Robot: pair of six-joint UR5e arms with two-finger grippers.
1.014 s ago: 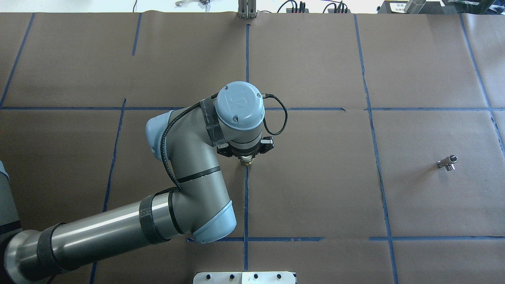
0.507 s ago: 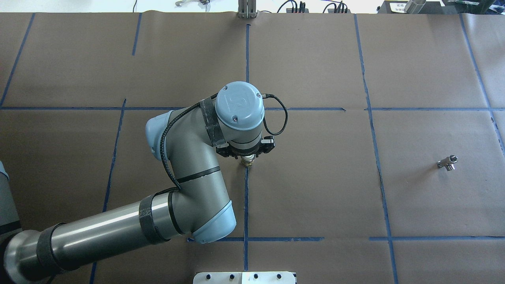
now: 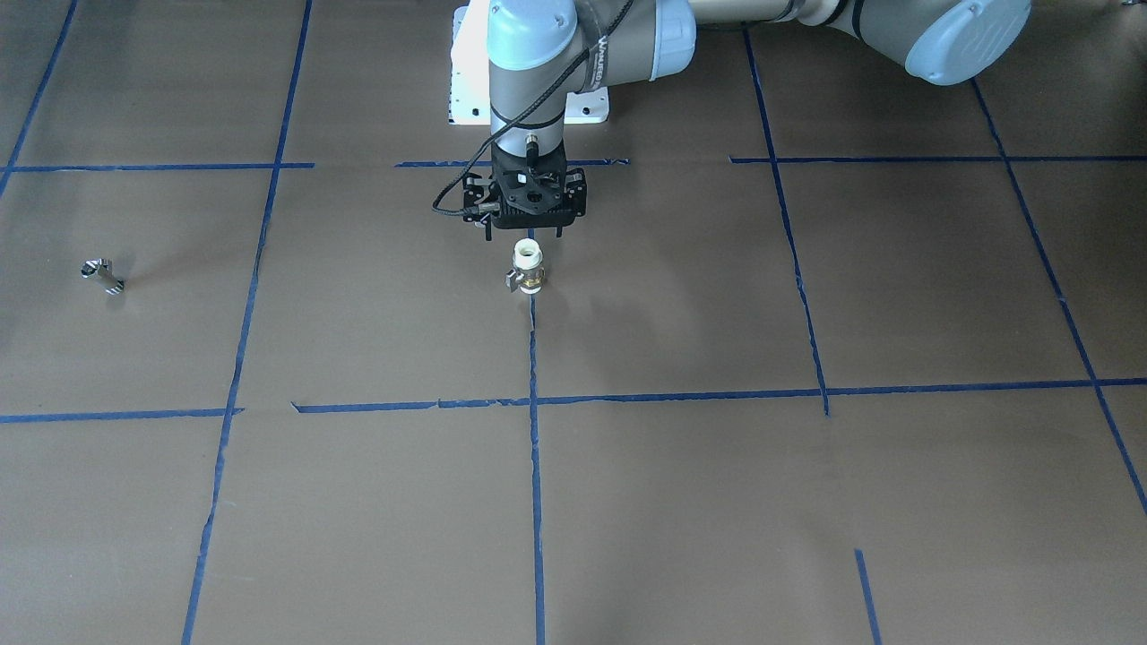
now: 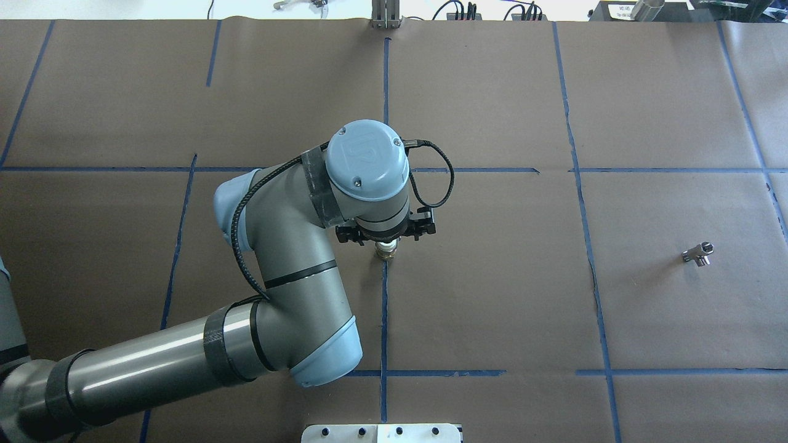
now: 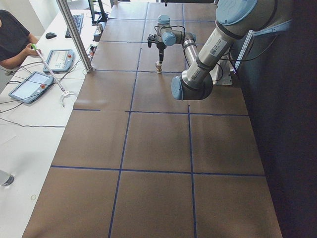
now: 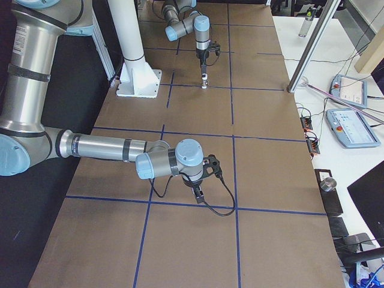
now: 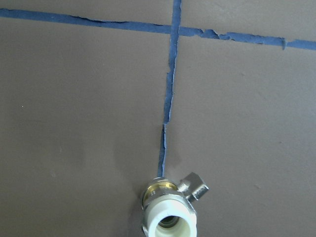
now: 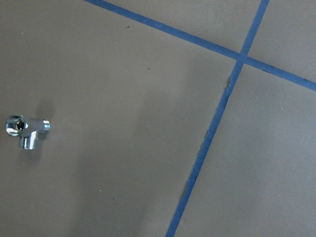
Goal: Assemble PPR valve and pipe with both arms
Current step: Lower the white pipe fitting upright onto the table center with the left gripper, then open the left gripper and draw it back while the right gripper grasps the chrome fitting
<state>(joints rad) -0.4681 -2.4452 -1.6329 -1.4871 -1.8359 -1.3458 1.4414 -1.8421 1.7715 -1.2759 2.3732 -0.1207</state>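
The PPR valve [image 3: 529, 267] stands upright on the brown table, white end up, its brass band and grey lever low down. It sits partway along a blue tape line [image 4: 386, 250] [image 7: 170, 215]. My left gripper [image 3: 526, 235] hangs straight above it, open, with its thin fingers spread wide and clear of the valve top. The pipe [image 4: 699, 253] is a small silver stub lying alone far off on my right side [image 3: 101, 274] [image 8: 25, 129]. My right gripper [image 6: 198, 193] shows only in the exterior right view, and I cannot tell its state there.
The white pedestal base [image 6: 138, 78] stands at the table's robot side. Blue tape lines [image 4: 385, 320] mark a grid on the brown paper. A metal pole [image 5: 74, 34] and a side table with tablets [image 5: 29, 84] lie beyond the far edge.
My left wrist has risen and shifted slightly left over the valve, and the gripper body looks wider. The valve and the pipe have stayed in place.
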